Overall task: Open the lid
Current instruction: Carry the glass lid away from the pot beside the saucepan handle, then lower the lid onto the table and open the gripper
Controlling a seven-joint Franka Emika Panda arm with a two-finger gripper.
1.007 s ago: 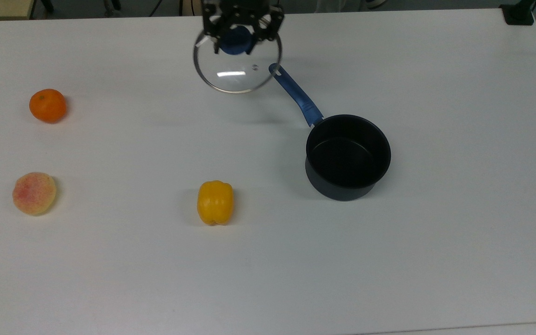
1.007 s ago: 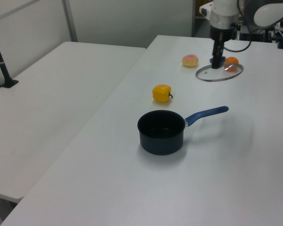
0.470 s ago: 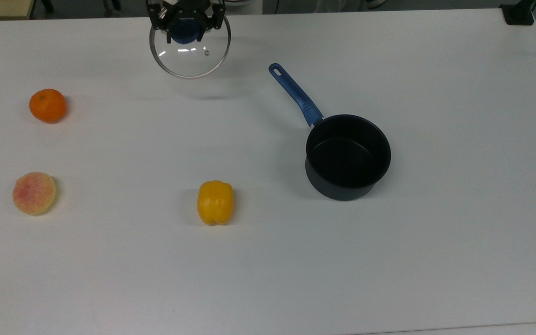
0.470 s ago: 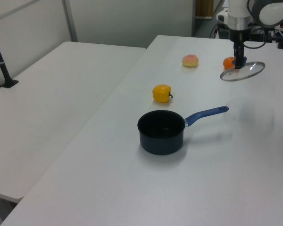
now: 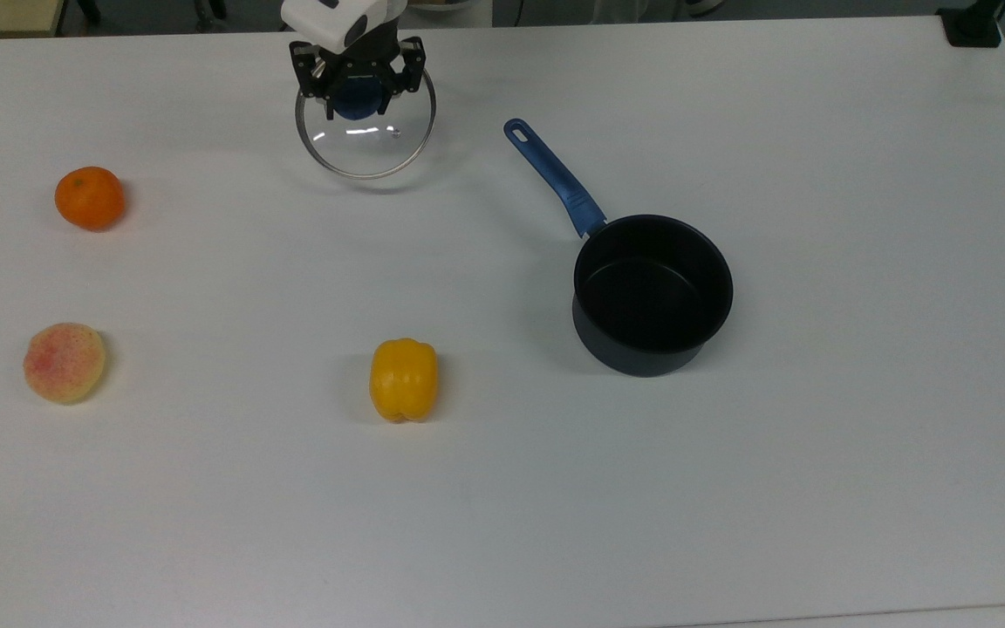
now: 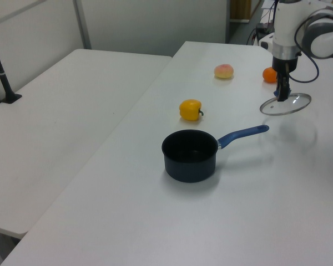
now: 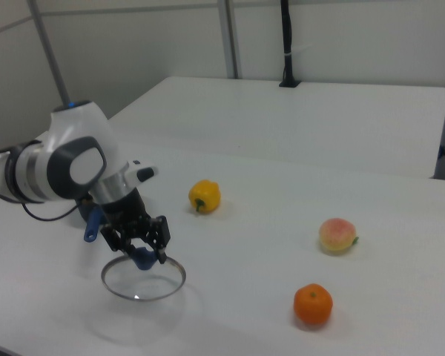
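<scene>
One lid (image 5: 366, 144) hangs from my gripper (image 5: 356, 96), which pinches its blue knob (image 5: 354, 98). It sits low over the white table (image 5: 729, 488), well apart from the open pot (image 5: 652, 292).

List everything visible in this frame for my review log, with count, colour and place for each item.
lid: 1, clear glass with metal rim and blue knob, far side of the table in the top view, gripped by its knob
saucepan: 1, dark with long blue handle, top view's right of centre, uncovered
bell pepper: 1, yellow, near the centre in the top view
orange: 1, orange, top view's left
peach: 1, pink and yellow, top view's left, below the orange
table: 1, white, under everything
second table: 1, white, left view's left
gripper: 1, black, shut on the knob
arm: 1, white and grey
</scene>
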